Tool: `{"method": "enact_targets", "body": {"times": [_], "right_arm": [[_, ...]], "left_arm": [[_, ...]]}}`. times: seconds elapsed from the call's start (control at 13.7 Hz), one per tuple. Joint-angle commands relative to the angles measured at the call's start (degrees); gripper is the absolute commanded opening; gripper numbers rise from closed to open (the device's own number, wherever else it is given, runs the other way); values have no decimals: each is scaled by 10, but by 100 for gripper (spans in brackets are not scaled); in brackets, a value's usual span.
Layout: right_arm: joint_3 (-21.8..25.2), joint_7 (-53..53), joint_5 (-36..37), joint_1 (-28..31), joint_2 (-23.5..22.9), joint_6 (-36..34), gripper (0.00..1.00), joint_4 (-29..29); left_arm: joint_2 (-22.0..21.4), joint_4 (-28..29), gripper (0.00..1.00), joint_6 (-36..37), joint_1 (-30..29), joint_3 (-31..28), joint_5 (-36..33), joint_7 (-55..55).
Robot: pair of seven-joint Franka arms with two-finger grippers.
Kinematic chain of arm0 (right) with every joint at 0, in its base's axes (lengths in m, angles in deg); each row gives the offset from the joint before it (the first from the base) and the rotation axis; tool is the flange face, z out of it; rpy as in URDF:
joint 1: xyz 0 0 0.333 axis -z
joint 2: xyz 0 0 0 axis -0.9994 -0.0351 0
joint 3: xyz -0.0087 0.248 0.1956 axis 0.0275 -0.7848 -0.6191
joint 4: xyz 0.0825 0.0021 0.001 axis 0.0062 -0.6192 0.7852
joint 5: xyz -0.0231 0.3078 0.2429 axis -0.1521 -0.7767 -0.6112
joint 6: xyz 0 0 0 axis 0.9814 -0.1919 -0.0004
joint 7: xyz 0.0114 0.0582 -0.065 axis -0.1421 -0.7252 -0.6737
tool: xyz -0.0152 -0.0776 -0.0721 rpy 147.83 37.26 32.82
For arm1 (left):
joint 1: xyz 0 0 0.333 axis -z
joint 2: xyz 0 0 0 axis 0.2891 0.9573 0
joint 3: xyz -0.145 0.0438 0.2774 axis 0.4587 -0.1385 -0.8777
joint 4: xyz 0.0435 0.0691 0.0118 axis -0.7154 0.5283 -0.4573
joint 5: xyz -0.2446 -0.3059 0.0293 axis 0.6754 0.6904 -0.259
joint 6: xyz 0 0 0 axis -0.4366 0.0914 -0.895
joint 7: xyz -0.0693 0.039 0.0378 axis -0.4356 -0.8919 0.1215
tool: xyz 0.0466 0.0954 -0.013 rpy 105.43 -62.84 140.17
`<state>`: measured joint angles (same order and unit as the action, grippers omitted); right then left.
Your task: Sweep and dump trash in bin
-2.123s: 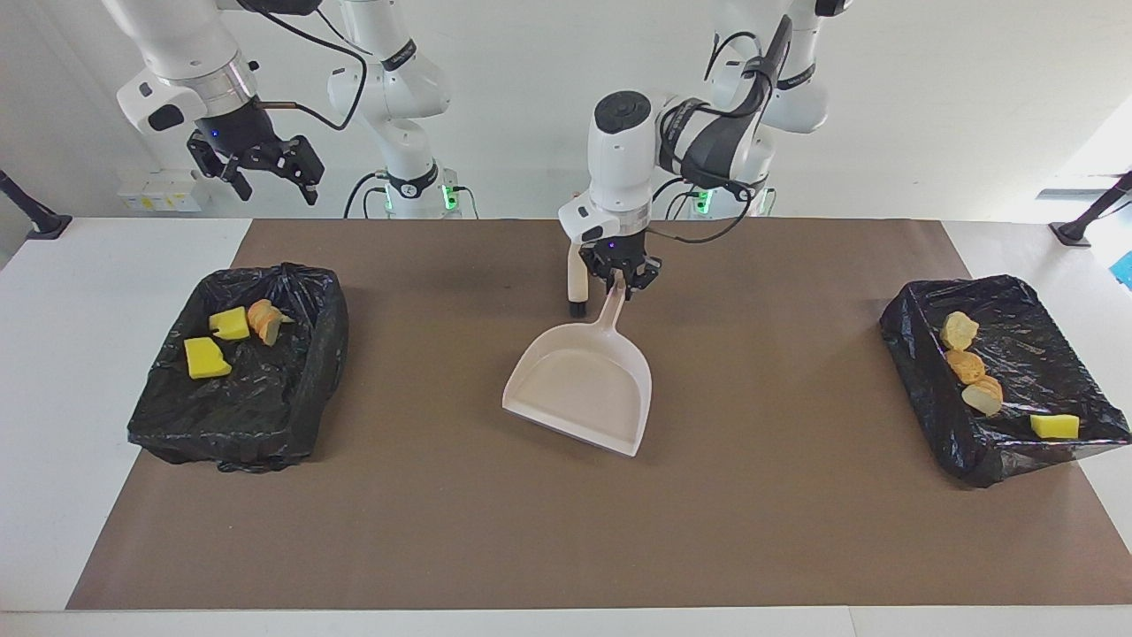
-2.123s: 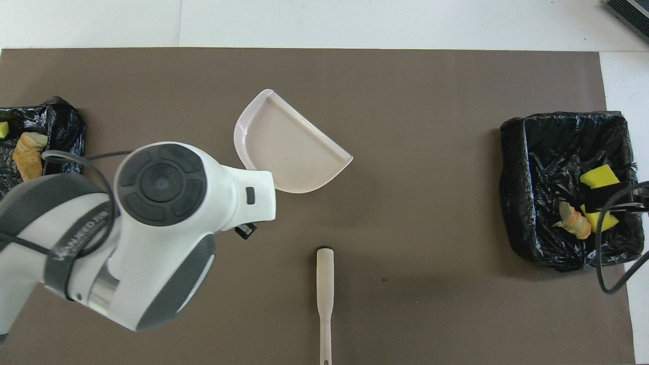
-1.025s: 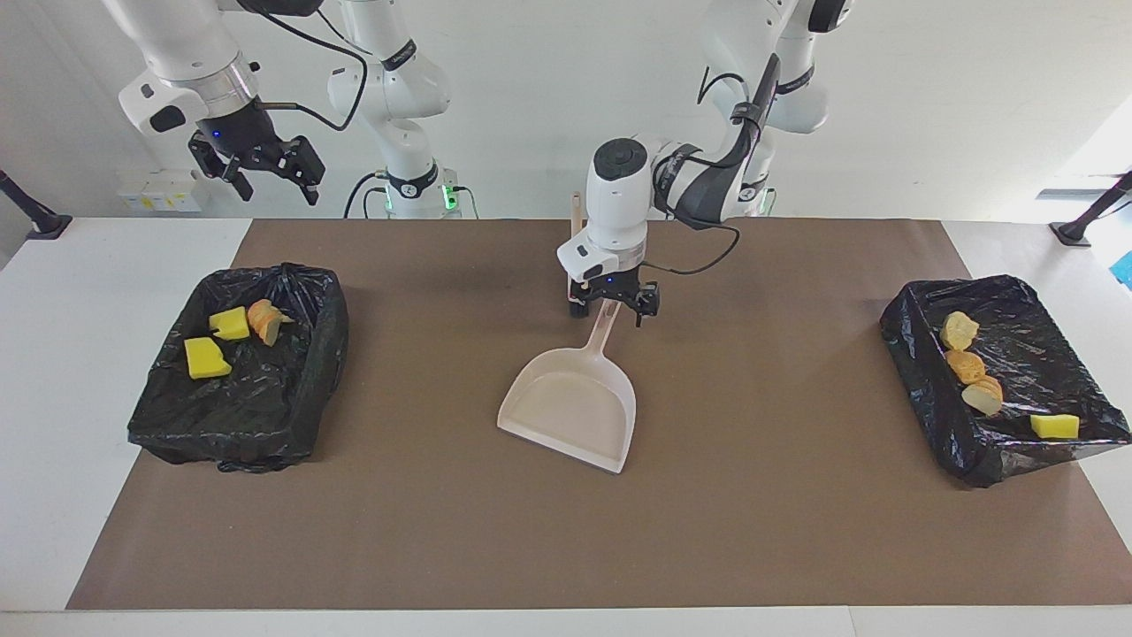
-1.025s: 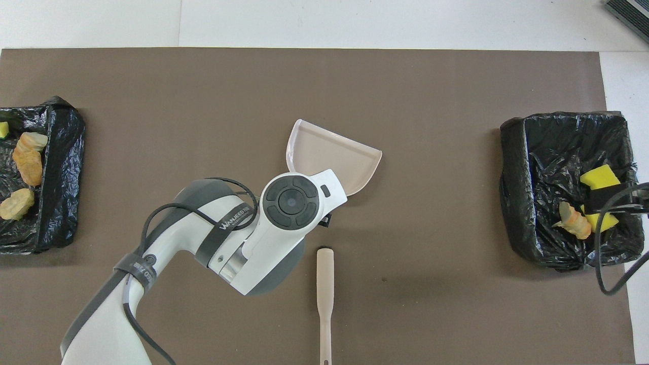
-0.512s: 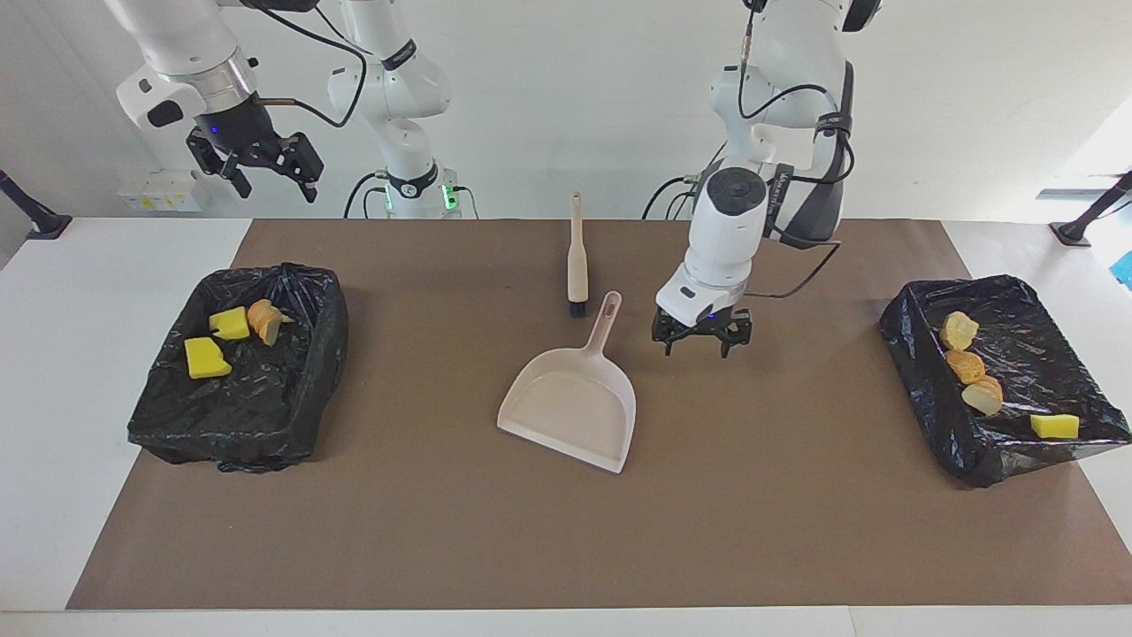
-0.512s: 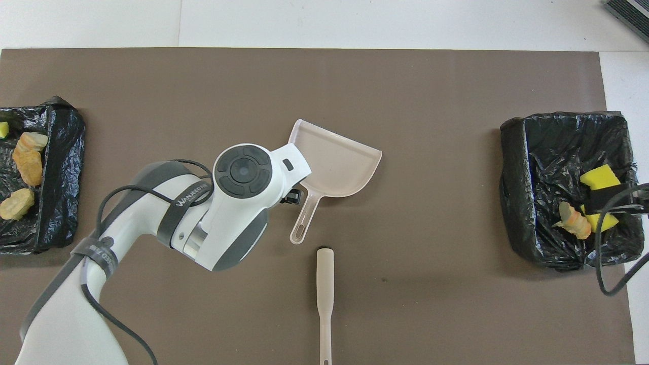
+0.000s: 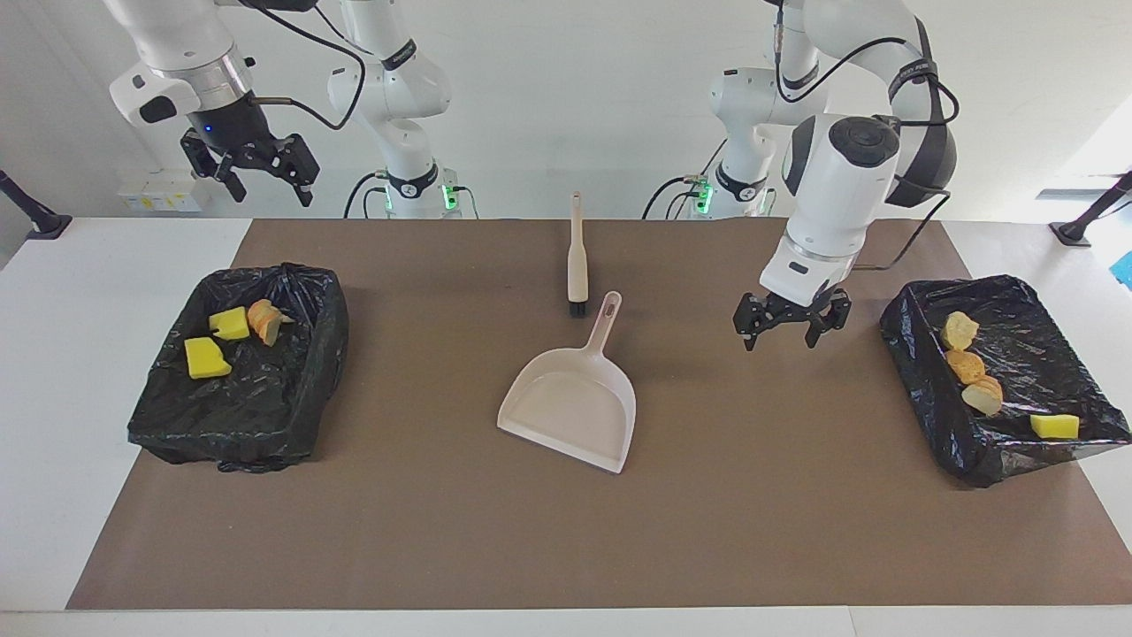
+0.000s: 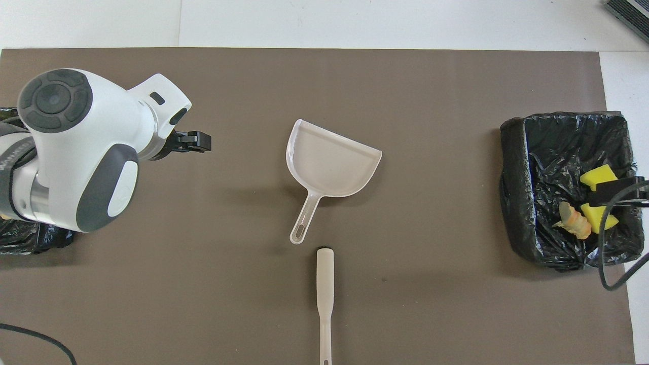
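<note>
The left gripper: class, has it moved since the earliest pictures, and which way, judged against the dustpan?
Yes. The left gripper has left the dustpan handle, gone toward the bin at the left arm's end.

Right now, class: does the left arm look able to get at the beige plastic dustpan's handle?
Probably yes. The left hand hangs open over bare brown mat beside the beige plastic dustpan, whose handle lies free; only the beige brush is near it.
</note>
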<state>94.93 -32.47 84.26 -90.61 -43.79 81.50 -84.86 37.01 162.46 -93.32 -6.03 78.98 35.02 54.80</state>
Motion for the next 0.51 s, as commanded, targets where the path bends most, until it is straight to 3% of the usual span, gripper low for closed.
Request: {"method": "enact_targets", "body": {"times": [0.0,0.29,0.44], "right_arm": [[-5,2,8,1,11,11,100,-13],[-11,43,9,-19,11,5,100,-14],[-10,40,7,-17,11,9,100,-14]], "left_arm": [[-6,-41,100,51,-6,-3,10,-8],[-9,-66,100,95,-75,-3,25,-91],[-14,-66,100,109,-64,-48,32,-136]]}}
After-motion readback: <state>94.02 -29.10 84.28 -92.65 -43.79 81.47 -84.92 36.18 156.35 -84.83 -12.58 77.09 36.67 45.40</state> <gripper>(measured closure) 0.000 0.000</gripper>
